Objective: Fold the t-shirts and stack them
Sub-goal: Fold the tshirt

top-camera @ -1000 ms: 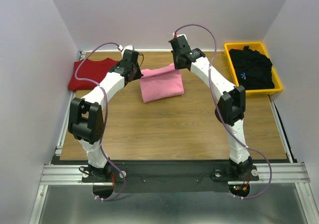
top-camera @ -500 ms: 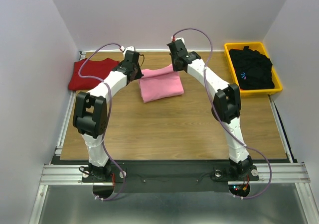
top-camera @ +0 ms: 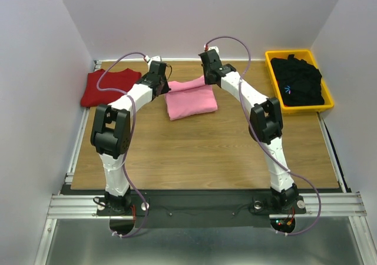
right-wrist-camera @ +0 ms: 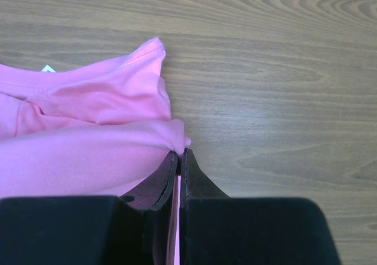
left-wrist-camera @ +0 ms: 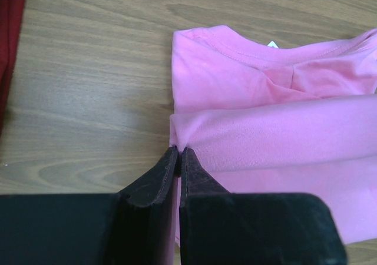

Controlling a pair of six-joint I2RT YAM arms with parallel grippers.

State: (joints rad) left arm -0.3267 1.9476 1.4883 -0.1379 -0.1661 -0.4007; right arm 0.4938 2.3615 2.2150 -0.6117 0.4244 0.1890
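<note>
The light pink t-shirt [top-camera: 191, 100] lies partly folded at the back middle of the table. My left gripper [top-camera: 163, 86] is shut on its left edge [left-wrist-camera: 178, 138]. My right gripper [top-camera: 208, 75] is shut on its right edge [right-wrist-camera: 177, 136]. Both hold a folded layer above the collar end, which shows in the left wrist view [left-wrist-camera: 235, 70] and the right wrist view [right-wrist-camera: 106, 88]. The dark red t-shirt [top-camera: 107, 86] lies folded at the back left. The black t-shirt [top-camera: 298, 81] with a small blue mark lies crumpled in the yellow bin.
The yellow bin [top-camera: 328, 103] stands at the back right corner. White walls close in the back and both sides. Bare wooden tabletop [top-camera: 200, 153] spreads in front of the pink shirt.
Both grippers have moved down with the pink shirt's edge, lowering the folded layer toward the shirt. The red and black shirts have not moved.
</note>
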